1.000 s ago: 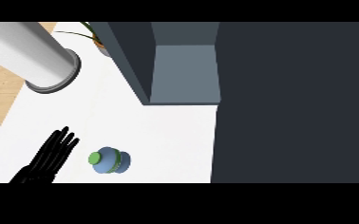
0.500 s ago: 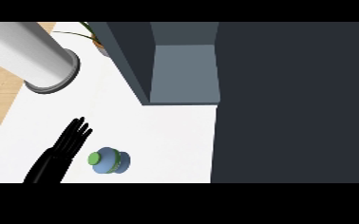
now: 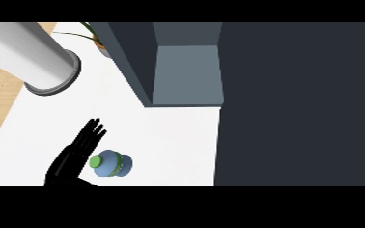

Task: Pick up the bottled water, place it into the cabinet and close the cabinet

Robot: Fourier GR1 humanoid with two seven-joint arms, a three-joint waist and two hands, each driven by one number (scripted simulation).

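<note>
A white worktop (image 3: 171, 140) is seen from steeply above, bounded along its left edge by a strip of light wooden floor (image 3: 18, 84) and along its right by a large dark slate-grey surface (image 3: 292, 106) that fills the right of the head view. At the worktop's far edge an open cabinet (image 3: 185, 72) is shown, its blue-grey interior lit and bare, framed by a darker side wall on its left; whether the dark surface at the right is the cabinet's door cannot be told. Behind the cabinet's left wall, at the far left corner of the worktop, the thin green leaves of a potted plant (image 3: 96, 38) are partly visible. A thick silver-grey cylinder (image 3: 39, 60) is seen slanting in from the upper left, its flared end standing on the worktop just inside the left edge. Near the middle of the worktop's near side in view the bottled water (image 3: 110, 163) is stood upright, presented as a blue round body with a green cap seen from the top, well apart from the cabinet. One black hand (image 3: 71, 159) is held just to the left of the bottle, its fingers (image 3: 91, 133) straight, close together and pointed toward the far edge, its palm side turned toward the bottle; whether the hand touches the bottle cannot be told. No other hand is shown in the view.
</note>
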